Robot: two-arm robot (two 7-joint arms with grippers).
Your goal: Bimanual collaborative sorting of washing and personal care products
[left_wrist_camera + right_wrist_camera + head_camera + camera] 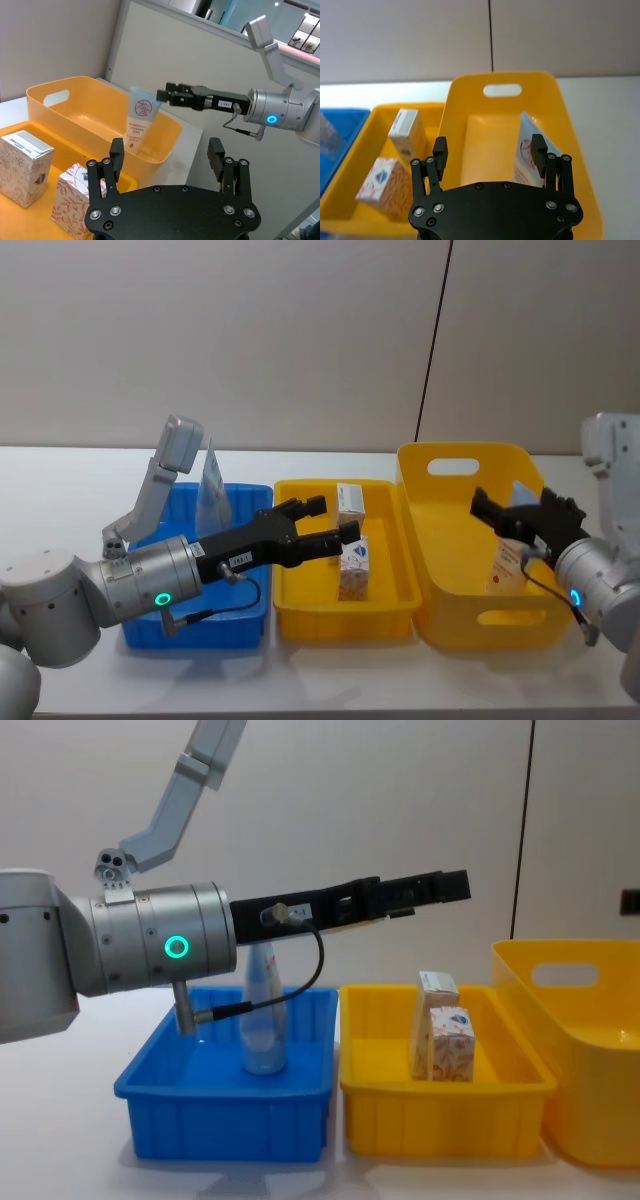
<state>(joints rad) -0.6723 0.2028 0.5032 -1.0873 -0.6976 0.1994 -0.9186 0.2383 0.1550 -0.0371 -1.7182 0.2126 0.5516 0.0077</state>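
Behind your bench (50,502) there is a plain grey wall (250,340), and three containers stand in a row on the white top. Farthest to the robot's right is the deep yellow basket (450,560) with its handle cut-outs. The shallower yellow tray (345,622) sits in the middle and the blue tray (245,502) on the left, each one just beside the next. Your left arm reaches out over the blue tray, and its left gripper (330,519) hangs above the yellow tray, over the cartons. The left wrist view shows those jaws spread wide with nothing between them (166,150). The right gripper (520,518) is over the yellow basket, and its jaws are also wide and empty in the right wrist view (489,146). The leaning tube (507,565), white and pale blue with a red round logo, stands inside the basket against its right-hand wall, tilted, with its flat end up (140,120). It sits under one side of the right gripper, and from these angles you probably cannot say whether a finger touches it. The upright tube (263,1020) stands on its cap in the blue tray, towards the back, behind the left arm. In the yellow tray the beige carton (350,502) stands upright at the back. The patterned carton (353,568), white with red-orange print, stands just in front of it, shorter and turned slightly.
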